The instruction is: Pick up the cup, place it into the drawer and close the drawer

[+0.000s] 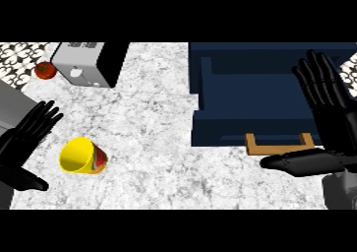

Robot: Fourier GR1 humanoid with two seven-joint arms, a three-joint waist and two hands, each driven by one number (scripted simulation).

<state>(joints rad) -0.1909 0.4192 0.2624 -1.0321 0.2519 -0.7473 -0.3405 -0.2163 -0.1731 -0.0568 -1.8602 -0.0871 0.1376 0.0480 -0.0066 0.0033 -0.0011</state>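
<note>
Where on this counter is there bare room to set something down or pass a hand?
Bare marble runs down the middle, between the toaster and cup on one side and the blue drawer on the other, and along the front edge. It is tight by the drawer handle, where the right hand sits.

White-grey marbled tabletop (159,123) carries everything. Yellow cup with red-green print (82,156) stands upright at near left, mouth facing up. Black left hand (21,142) just left of it, apart. Far left: white-and-black boxy toaster (89,63), small red tomato (45,70) just left of it. Right half: dark blue drawer unit (264,66), its open dark blue drawer (250,118) pulled toward the near side, tan wooden handle (279,145) at front edge. Black right hand (333,128) right of handle, over the drawer's right side.
</note>
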